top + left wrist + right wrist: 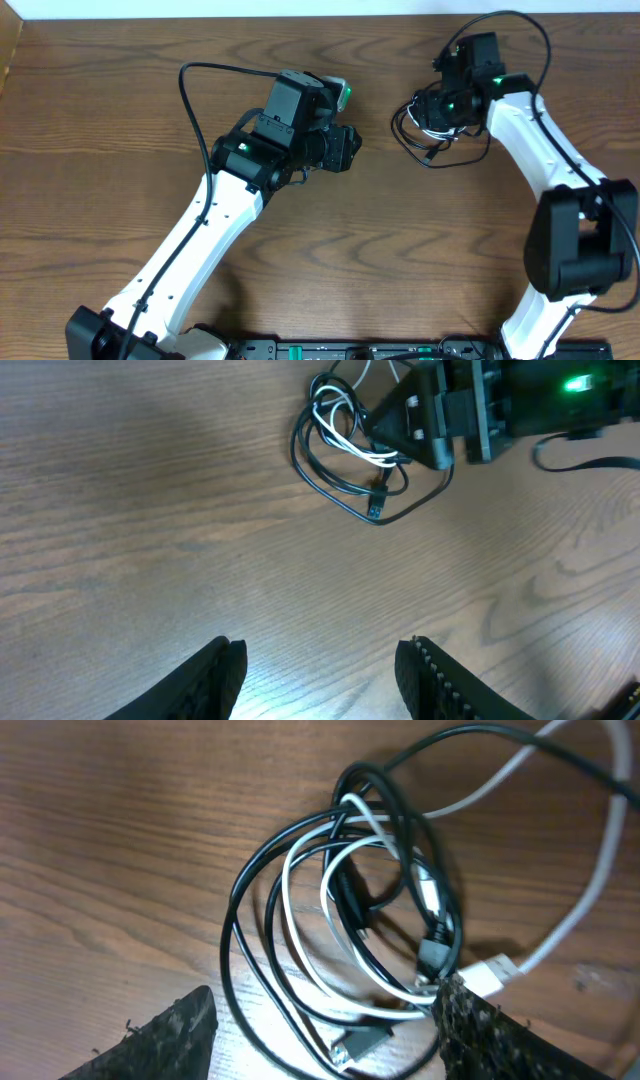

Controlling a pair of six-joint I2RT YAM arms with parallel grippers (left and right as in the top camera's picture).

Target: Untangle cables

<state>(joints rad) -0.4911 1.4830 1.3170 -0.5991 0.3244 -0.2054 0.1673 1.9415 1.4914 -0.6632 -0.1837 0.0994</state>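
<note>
- Cables: black and white cords in one tangled heap of overlapping loops; they lie flat on the desk, near its far edge and right of the middle
- black plug sticks out at the side of the heap that faces the near edge; white plug lies at the heap's rim, touching or just beside one finger of the right claw; which of the two, I cannot tell
- right claw hangs over the heap; its fingers are spread wide, the loops lie between them, and nothing is pinched
- left claw is well apart from the heap, toward the desk's middle, and points at it; its fingers are spread, with only bare wood between them
- thick black cord arcs off the left arm toward the left edge; a like one loops over the right arm by the far edge
</note>
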